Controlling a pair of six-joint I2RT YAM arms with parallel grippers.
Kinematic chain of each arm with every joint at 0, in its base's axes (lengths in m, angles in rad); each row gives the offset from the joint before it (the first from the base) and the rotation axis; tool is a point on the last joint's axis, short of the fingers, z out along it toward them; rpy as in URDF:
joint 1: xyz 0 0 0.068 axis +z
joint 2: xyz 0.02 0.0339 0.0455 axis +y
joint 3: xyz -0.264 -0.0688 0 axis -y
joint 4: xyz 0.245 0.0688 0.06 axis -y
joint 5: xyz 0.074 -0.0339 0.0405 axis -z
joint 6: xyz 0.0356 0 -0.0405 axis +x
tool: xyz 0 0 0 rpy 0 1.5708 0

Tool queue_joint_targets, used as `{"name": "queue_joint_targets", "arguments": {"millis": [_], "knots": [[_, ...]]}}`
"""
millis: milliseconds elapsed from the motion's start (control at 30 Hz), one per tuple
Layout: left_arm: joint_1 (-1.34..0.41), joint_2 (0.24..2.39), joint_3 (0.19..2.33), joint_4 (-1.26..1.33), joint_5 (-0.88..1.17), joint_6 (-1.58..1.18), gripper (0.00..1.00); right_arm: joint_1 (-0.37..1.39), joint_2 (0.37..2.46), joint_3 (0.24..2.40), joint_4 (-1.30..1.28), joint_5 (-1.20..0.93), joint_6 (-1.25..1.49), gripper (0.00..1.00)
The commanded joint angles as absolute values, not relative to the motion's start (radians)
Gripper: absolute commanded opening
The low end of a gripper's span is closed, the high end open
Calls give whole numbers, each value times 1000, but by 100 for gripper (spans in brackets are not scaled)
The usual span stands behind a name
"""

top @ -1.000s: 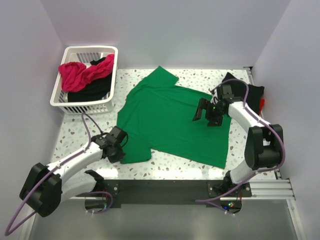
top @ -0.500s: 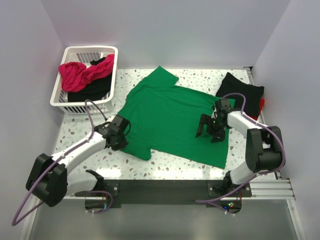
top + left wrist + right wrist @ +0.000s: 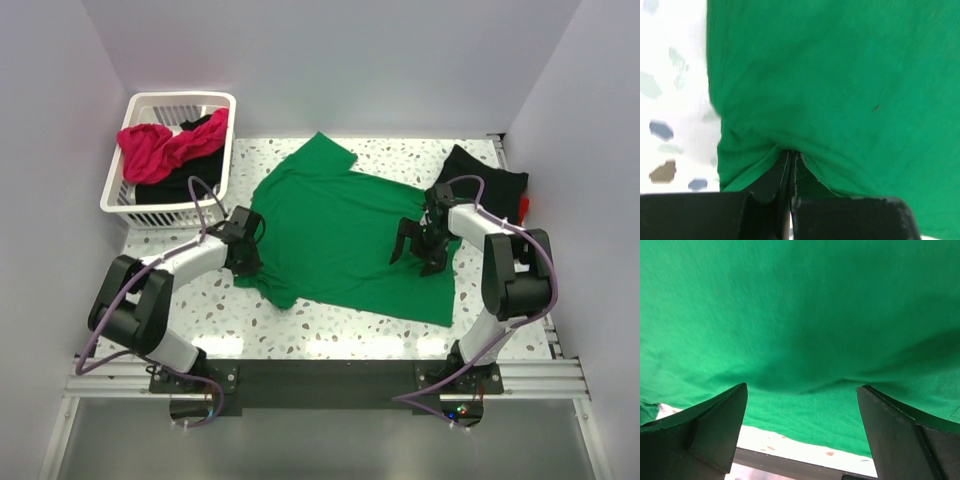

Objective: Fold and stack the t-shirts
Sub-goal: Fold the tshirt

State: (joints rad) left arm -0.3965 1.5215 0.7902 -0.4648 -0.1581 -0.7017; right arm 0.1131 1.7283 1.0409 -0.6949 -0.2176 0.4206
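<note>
Speckled white stone makes up the counter (image 3: 400, 155), and most of its middle is covered by the bright green t-shirt (image 3: 340, 235). It lies spread flat and turned at a slant, with one sleeve pointing at the far edge and one long side running along near the near edge. At the far left corner stands a white slatted basket (image 3: 165, 210). It holds a crumpled magenta-pink t-shirt (image 3: 150, 150) lying over a black t-shirt (image 3: 185, 178). At the far right corner lies another black t-shirt (image 3: 490, 185), flat and touching the green one's right edge. A red sliver of cloth (image 3: 524, 208) shows at its outer side, against the right edge.

The left arm (image 3: 180, 262) reaches in low from the left edge. The left jaws are pressed together on the green cloth's left border. In the left wrist view the fabric (image 3: 840, 75) puckers into small folds where it runs between the closed tips.

The right arm (image 3: 500, 260) bends back over the shirt's right part. The right jaws stand wide apart, and its two dark fingers (image 3: 705, 425) frame smooth green fabric (image 3: 800, 305) with nothing between them. I cannot tell whether the tips touch the cloth.
</note>
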Motion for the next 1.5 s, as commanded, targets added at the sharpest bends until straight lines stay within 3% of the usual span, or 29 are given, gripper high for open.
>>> {"name": "queue_joint_targets", "arguments": {"millis": [0, 267, 500, 700, 833, 1033, 1467], "knots": [[-357, 1609, 830, -344, -132, -626, 0, 115, 1824, 1064, -592, -146, 402, 95], [-328, 1718, 914, -322, -147, -571, 0, 110, 1767, 1187, -732, -100, 397, 95], [-308, 1727, 949, -325, -150, -534, 0, -50, 1576, 1056, -899, -14, 384, 95], [-307, 1744, 991, -319, -117, -519, 0, -98, 1509, 933, -953, 37, 389, 86], [-305, 1755, 1015, -327, -98, -509, 0, -97, 1479, 865, -948, 5, 428, 63], [-304, 1746, 1016, -333, -86, -508, 0, -84, 1460, 850, -976, 2, 454, 43], [-298, 1707, 999, -334, -66, -514, 0, 31, 1375, 758, -974, 58, 586, 43]]}}
